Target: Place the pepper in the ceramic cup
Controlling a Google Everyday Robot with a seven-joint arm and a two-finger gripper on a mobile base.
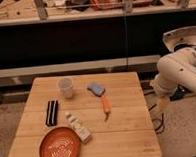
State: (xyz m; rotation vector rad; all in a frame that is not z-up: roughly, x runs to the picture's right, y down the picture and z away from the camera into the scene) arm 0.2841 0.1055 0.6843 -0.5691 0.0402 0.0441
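Camera view: looking down on a wooden counter [126,134] standing on a speckled floor, with a dark shelf front running across behind it at 12 o'clock.

Finding the pepper [106,105] lying flat on the bare wood, just toward 3 o'clock from the counter's middle. Seeing it stretching roughly along the 12-to-6 line, with the thinner end seeming to point toward 6 o'clock. Touching no other thing, as far as can be told.

Spotting the ceramic cup [65,87] standing upright at about 10 o'clock from the pepper, clearly apart from it, mouth up.

Noting a blue-grey sponge [96,88] sitting near the pepper at its 11 o'clock, between pepper and cup. Noting a black ribbed block [52,112] lying at about 7 o'clock from the cup. Seeing a small pale bottle [78,127] resting on its side at 8 o'clock from the pepper, slanting across the wood. Finding an orange plate [59,147] with white swirls filling the counter's 7 o'clock corner, just beside the bottle's lower end.

Locating the claw [162,105] beyond the counter's 3 o'clock edge, hanging under the bulky white arm [180,70] and pointing down toward the floor. Sitting well apart from both pepper and cup. Taking the claw as spread apart and gripping nothing.
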